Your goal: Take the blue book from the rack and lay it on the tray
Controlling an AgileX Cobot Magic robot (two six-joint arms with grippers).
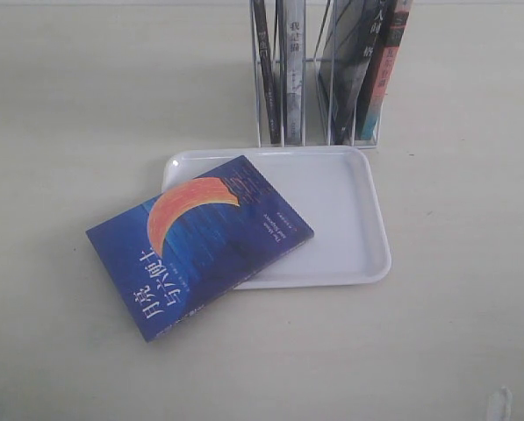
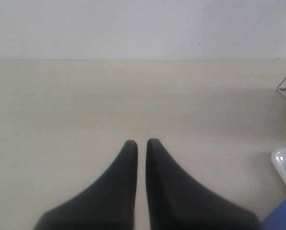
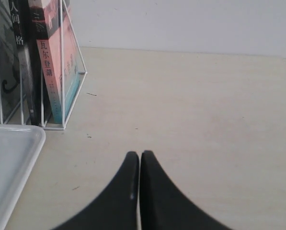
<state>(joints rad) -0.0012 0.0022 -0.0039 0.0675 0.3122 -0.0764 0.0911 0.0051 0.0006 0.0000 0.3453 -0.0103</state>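
Exterior view: blue book (image 1: 200,246), rounded tray (image 1: 340,219)

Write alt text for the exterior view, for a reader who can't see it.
A blue book with an orange crescent lies face up and askew, its upper right part on a white tray and the rest overhanging onto the pale table. Behind the tray, a wire rack holds several upright books.

Blue book (image 1: 200,246) lies cover-up, seemingly half off tray (image 1: 340,219), near rack (image 1: 312,132).
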